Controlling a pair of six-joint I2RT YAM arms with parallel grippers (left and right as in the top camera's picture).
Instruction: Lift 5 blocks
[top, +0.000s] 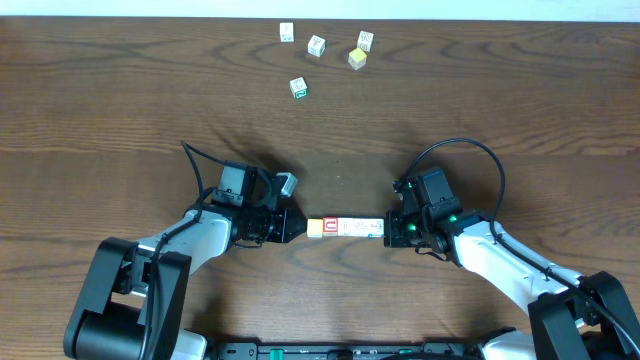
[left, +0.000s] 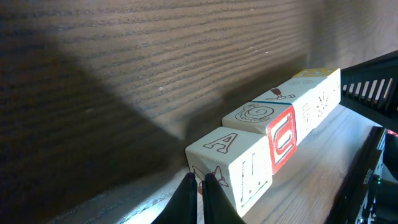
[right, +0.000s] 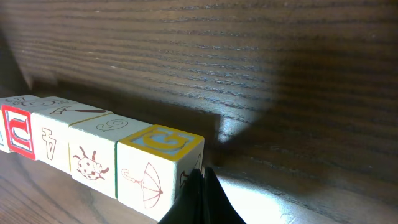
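Observation:
Several blocks (top: 345, 227) lie end to end in one straight row between my two grippers, low in the overhead view. My left gripper (top: 298, 226) is shut, its tips pressed against the whitish "A" block (left: 224, 162) at the row's left end. Beside that block is the red-bordered block (left: 283, 134). My right gripper (top: 388, 229) is also shut, its tips (right: 200, 171) against the yellow-sided block (right: 155, 165) at the other end. The left fingertips (left: 191, 183) hold nothing between them. I cannot tell whether the row rests on the table.
Several loose cubes sit near the table's far edge: three whitish ones (top: 316, 45), a pale yellow one (top: 357, 59) and a green-bordered one (top: 298, 88). The dark wooden table (top: 120, 100) ends just behind them.

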